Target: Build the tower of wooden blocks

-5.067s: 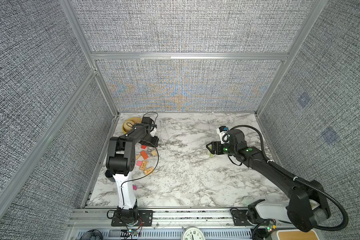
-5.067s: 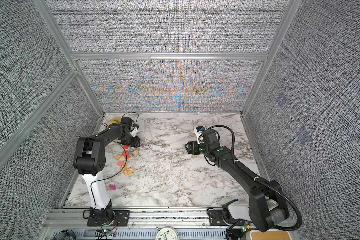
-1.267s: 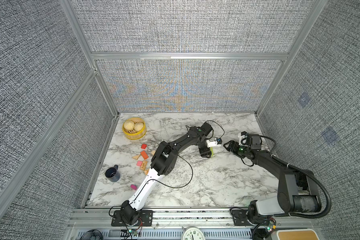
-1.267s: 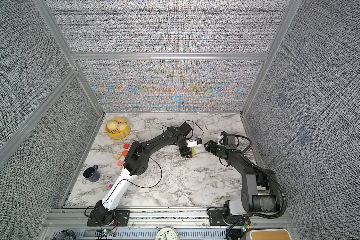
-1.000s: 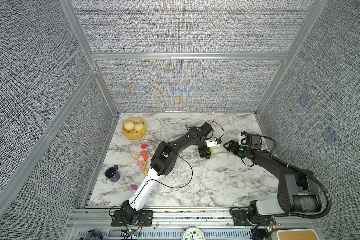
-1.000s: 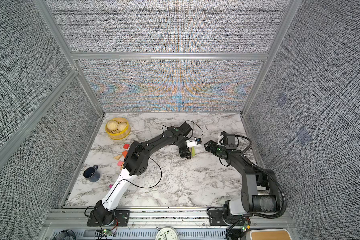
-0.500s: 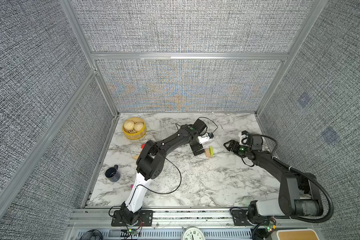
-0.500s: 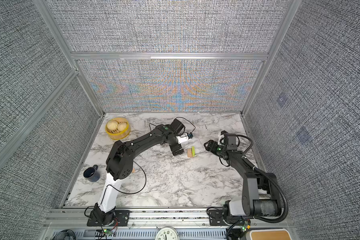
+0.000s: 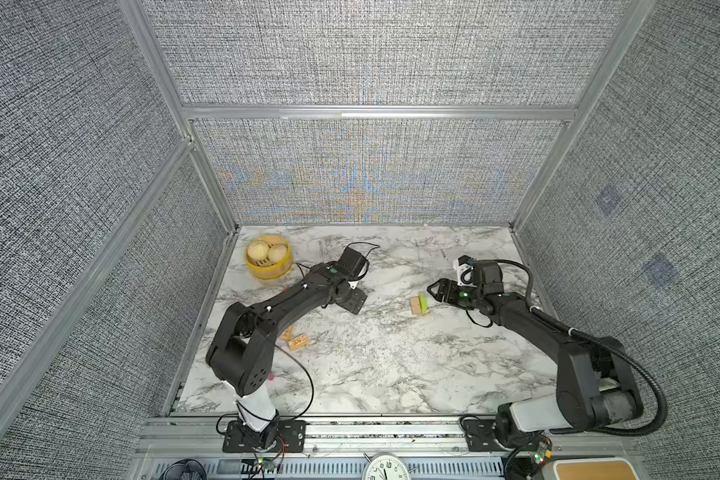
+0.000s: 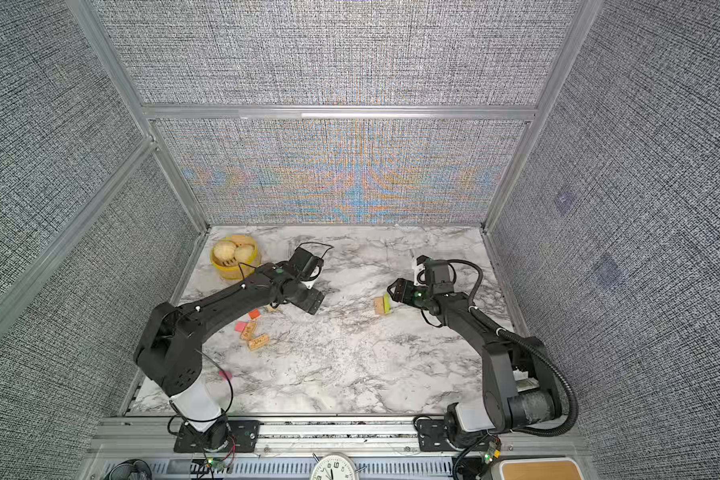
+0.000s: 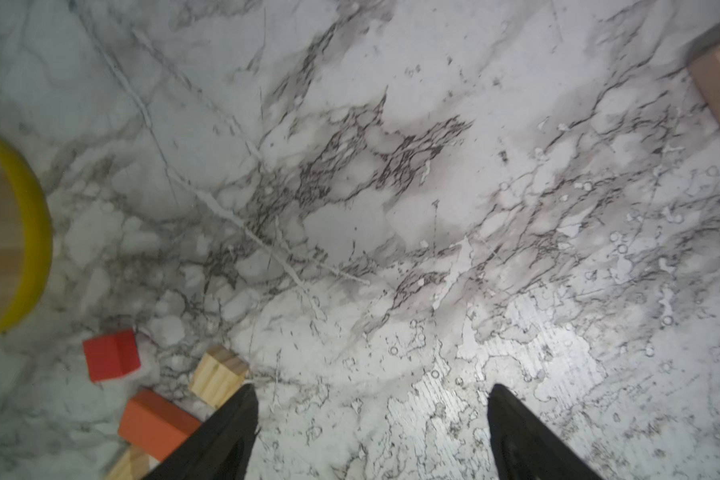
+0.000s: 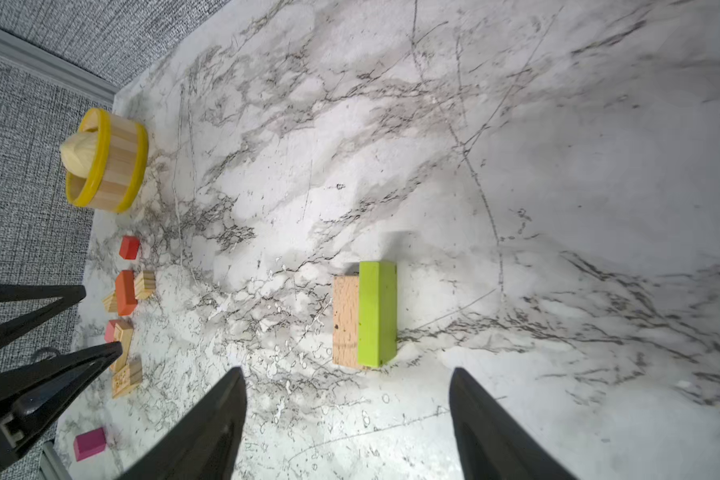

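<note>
Here, the tower (image 12: 364, 316) is sitting near mid-table on the marble-patterned table (image 12: 558, 166), just in front of the right gripper (image 12: 345, 372). That gripper's black tapered fingers are standing wide apart with nothing between them. The tower is consisting of two rectangular bars, a tan bar (image 12: 345, 320) of bare, speckled wood and a lime bar (image 12: 377, 311) in smooth matte paint. They are touching along their long sides (whether the lime one is lying on the tan one or beside it, I cannot tell).

The left gripper (image 11: 373, 390) is hanging over bare marble, well apart from the tower, its fingers likewise spread and gripping nothing. The loose blocks (image 12: 125, 292) are lying clustered toward the table's left side. Among them are a red cube (image 11: 111, 360), a tan cube (image 11: 218, 376) showing clear grain lines, and an orange bar (image 11: 156, 424). A magenta cube (image 12: 90, 444) is lying apart from them, nearer the front.

The printed tan bars (image 10: 259, 341) are carrying dark marks too small to read. A round steamer (image 12: 113, 166) of slatted wood with yellow rims is standing near the back left corner, holding pale buns (image 12: 80, 153). A clock (image 9: 385, 467) is peeking up at the front rail, with numerals too small to make out.
</note>
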Controlling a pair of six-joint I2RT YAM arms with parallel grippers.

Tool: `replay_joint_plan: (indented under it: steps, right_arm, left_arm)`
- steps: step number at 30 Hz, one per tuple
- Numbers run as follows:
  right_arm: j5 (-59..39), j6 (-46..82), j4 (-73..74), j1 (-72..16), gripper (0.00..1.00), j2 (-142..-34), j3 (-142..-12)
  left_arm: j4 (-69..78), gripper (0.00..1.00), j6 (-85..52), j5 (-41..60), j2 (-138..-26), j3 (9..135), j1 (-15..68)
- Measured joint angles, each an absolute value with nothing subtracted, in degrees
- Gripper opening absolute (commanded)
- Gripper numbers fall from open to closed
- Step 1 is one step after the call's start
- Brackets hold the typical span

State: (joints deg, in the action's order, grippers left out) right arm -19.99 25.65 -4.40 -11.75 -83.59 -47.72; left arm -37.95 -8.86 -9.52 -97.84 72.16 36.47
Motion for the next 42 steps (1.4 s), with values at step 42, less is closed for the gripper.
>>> replay_joint_plan:
  steps: [42]
  right_arm:
    - [-15.44, 25.3, -6.28, -16.78, 0.78, -86.74, -50.22]
  left_arm:
    - [-29.98, 0.64, -55.44, -13.1, -85.43, 40.93, 24.27]
